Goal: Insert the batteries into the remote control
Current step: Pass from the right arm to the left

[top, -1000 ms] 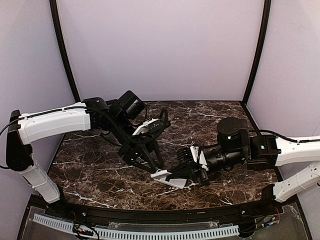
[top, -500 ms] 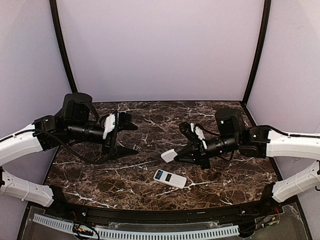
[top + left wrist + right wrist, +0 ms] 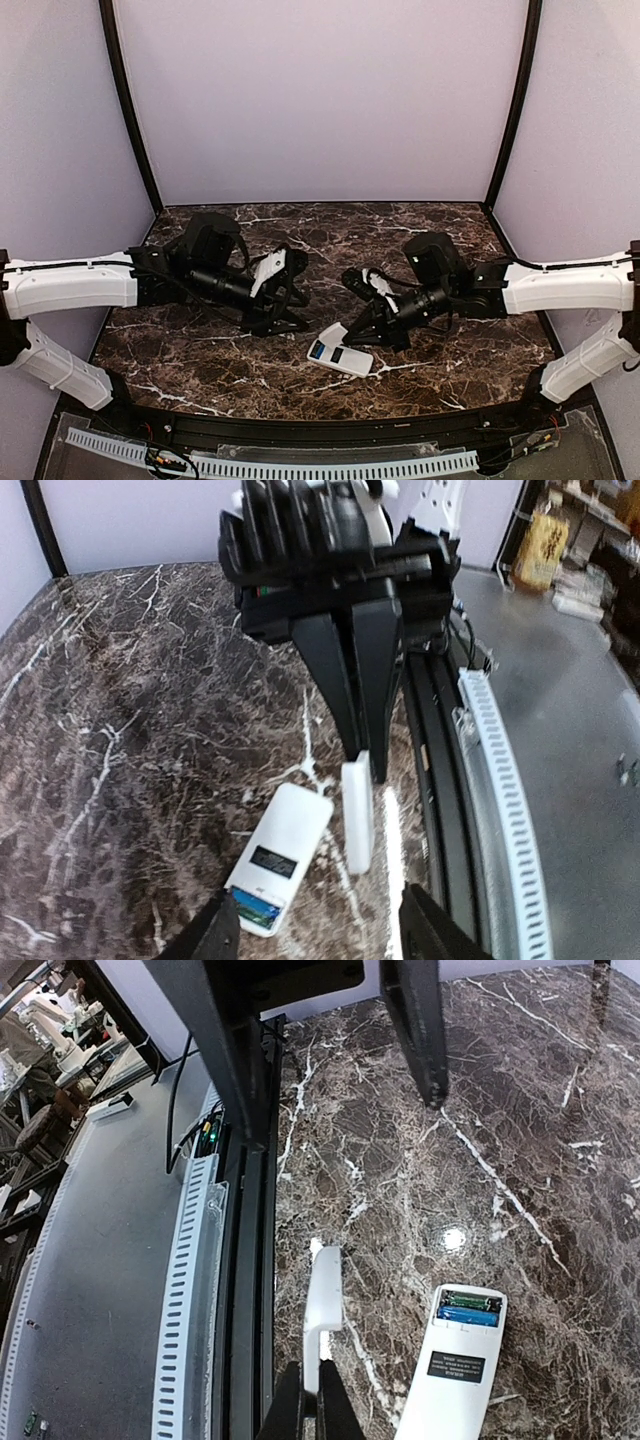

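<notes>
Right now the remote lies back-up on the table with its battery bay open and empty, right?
Not empty: the right wrist view shows the batteries sitting in the open bay. The remote control does lie back-up on the table.

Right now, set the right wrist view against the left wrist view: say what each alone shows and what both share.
Right wrist only: the left gripper seen head-on, jaws apart and empty. Left wrist only: the right gripper seen head-on, jaws shut on the white cover. Both: the remote control lying back up on the marble table, batteries in its open compartment, with the cover on edge beside it.
</notes>
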Motion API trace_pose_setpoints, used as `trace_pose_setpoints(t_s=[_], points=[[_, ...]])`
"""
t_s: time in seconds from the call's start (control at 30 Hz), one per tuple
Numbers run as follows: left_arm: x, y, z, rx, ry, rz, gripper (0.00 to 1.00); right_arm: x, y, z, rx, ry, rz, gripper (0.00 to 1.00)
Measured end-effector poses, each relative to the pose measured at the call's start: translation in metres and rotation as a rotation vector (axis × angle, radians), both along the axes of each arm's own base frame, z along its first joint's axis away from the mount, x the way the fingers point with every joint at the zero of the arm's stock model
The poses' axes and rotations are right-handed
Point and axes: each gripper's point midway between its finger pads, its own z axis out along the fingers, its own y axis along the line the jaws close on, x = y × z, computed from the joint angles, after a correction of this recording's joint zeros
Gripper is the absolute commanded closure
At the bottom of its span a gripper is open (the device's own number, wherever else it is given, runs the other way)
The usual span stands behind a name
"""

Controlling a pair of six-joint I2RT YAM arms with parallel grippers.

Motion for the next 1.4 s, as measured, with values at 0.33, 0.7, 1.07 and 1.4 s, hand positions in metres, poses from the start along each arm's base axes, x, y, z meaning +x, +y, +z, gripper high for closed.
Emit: trace_pose_setpoints(t_s=[0.33, 0.7, 1.07, 1.4], points=[[-0.008, -0.02, -0.019, -0.095, 0.325, 0.048, 0.55, 0.003, 0.007, -0.007, 0.02, 0.052, 0.024, 1.0], [-0.012, -0.026, -0.05, -0.11, 0.505, 0.079, 0.63, 0.003, 0.01, -0.032, -0.011, 0.131, 0.062, 1.0], [-0.017, -0.029, -0.069, -0.102, 0.56, 0.056, 0.84, 0.002, 0.015, -0.032, 0.014, 0.177, 0.108, 1.0], [-0.023, -0.032, -0.061, -0.159, 0.597, 0.003, 1.0, 0.008, 0.015, -0.031, 0.023, 0.195, 0.099, 0.44]])
